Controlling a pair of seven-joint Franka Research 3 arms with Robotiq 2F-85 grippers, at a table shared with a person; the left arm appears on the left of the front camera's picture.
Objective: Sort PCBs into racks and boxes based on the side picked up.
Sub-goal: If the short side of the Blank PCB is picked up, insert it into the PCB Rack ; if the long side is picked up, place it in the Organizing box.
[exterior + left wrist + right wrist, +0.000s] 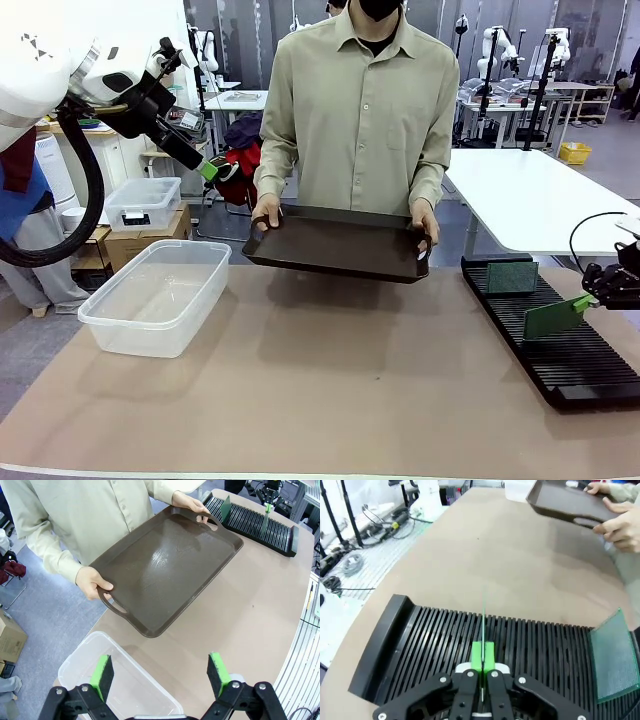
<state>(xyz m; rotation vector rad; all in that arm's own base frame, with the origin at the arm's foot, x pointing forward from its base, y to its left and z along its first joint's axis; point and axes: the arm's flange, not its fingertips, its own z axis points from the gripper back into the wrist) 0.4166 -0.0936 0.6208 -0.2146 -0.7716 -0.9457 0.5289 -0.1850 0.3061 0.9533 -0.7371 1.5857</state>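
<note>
Edge-on between my right gripper's point(483, 654) green pads stands a thin green PCB point(483, 622), its lower edge down among the slots of the long black rack point(435, 640). In the front view that gripper point(594, 293) is shut on the tilted PCB point(553, 318) over the rack point(560, 360) at the table's right. A second PCB point(512, 276) stands upright in the rack's far end. My left gripper point(160, 676) hangs open and empty, high above the clear tub point(95, 647). From the front, the tub point(155, 295) sits at the left, below my left gripper point(212, 168).
A person at the far side holds a dark brown handled tray point(340, 243) by both ends, a little above the table; nothing lies on the tray point(165, 575). A smaller lidded clear bin point(143, 203) rests on a cardboard box beyond the table's left.
</note>
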